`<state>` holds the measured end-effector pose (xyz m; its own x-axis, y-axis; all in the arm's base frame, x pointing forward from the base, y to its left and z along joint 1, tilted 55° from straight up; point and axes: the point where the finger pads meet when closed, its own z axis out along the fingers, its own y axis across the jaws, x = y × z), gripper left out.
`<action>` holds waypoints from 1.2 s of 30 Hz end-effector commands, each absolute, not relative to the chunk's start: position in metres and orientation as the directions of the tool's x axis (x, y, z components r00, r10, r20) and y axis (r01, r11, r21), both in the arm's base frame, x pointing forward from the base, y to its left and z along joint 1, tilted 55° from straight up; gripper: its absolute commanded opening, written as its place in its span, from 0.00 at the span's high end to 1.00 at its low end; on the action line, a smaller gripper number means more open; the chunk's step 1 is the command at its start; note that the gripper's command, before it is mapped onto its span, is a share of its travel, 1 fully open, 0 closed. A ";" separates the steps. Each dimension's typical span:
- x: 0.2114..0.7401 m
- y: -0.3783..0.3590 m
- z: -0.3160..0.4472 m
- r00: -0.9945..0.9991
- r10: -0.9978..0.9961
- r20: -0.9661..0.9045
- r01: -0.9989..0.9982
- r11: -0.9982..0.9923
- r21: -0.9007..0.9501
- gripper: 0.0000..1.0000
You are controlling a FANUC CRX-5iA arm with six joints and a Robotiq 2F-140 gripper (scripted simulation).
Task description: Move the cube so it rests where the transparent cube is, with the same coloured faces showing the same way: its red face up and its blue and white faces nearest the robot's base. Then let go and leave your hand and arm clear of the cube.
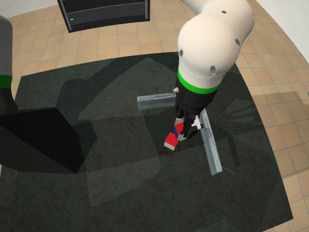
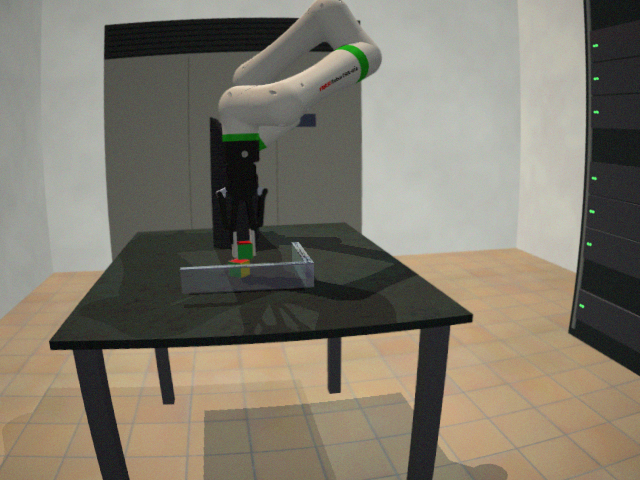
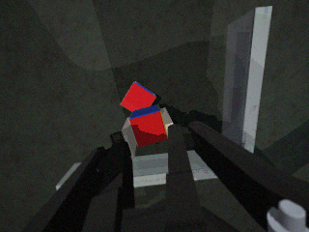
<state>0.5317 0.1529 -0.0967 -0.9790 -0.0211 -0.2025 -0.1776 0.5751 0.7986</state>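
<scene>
My gripper (image 1: 183, 129) points down over the middle of the dark table and is shut on the cube (image 1: 179, 127). It holds the cube a little above the table top. The cube shows red and blue faces in the wrist view (image 3: 147, 128), and a red top with a green side in the exterior view (image 2: 245, 248). The transparent cube (image 1: 171, 140) rests on the table just below and beside the held cube, red face up. It also shows in the exterior view (image 2: 238, 267) and in the wrist view (image 3: 137, 97). The two cubes are apart.
Two low translucent walls form an L: one (image 1: 156, 99) behind the gripper, one (image 1: 210, 143) close to its right. A dark box (image 1: 37, 139) sits on the table's left side. A black cabinet (image 1: 105, 12) stands on the floor, and a server rack (image 2: 612, 180) at the right.
</scene>
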 end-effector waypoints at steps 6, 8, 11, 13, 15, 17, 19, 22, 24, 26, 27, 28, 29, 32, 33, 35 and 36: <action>0.530 0.139 -0.087 -0.979 -0.021 -0.203 -0.178 0.575 0.798 1.00; 0.530 0.138 -0.087 -0.979 -0.021 -0.203 -0.178 0.575 0.798 1.00; 0.530 0.138 -0.086 -0.979 -0.021 -0.203 -0.178 0.575 0.798 1.00; 0.530 0.138 -0.086 -0.979 -0.021 -0.203 -0.178 0.575 0.798 1.00; 0.530 0.138 -0.086 -0.979 -0.021 -0.203 -0.178 0.575 0.798 1.00; 0.530 0.138 -0.086 -0.979 -0.021 -0.203 -0.178 0.575 0.798 1.00; 0.530 0.138 -0.086 -0.979 -0.021 -0.203 -0.178 0.575 0.798 1.00; 0.530 0.138 -0.086 -0.979 -0.021 -0.203 -0.178 0.575 0.798 1.00; 0.530 0.138 -0.086 -0.979 -0.021 -0.203 -0.178 0.575 0.798 1.00; 0.530 0.138 -0.087 -0.979 -0.019 -0.201 -0.175 0.575 0.799 1.00; 0.530 0.138 -0.087 -0.980 -0.016 -0.197 -0.170 0.576 0.800 1.00; 0.530 0.138 -0.087 -0.980 -0.016 -0.197 -0.170 0.576 0.800 1.00; 0.530 0.138 -0.087 -0.980 -0.016 -0.197 -0.170 0.576 0.800 1.00; 0.528 0.138 -0.087 -0.987 0.010 -0.160 -0.125 0.576 0.808 1.00; 0.528 0.138 -0.088 -0.990 0.026 -0.138 -0.099 0.575 0.812 1.00; 0.525 0.137 -0.089 -0.995 0.066 -0.081 -0.029 0.572 0.820 1.00; 0.524 0.137 -0.089 -0.995 0.090 -0.046 0.013 0.569 0.822 1.00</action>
<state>0.5252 0.1374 -0.0887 -0.9946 0.0661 -0.0800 -0.0279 0.5718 0.8199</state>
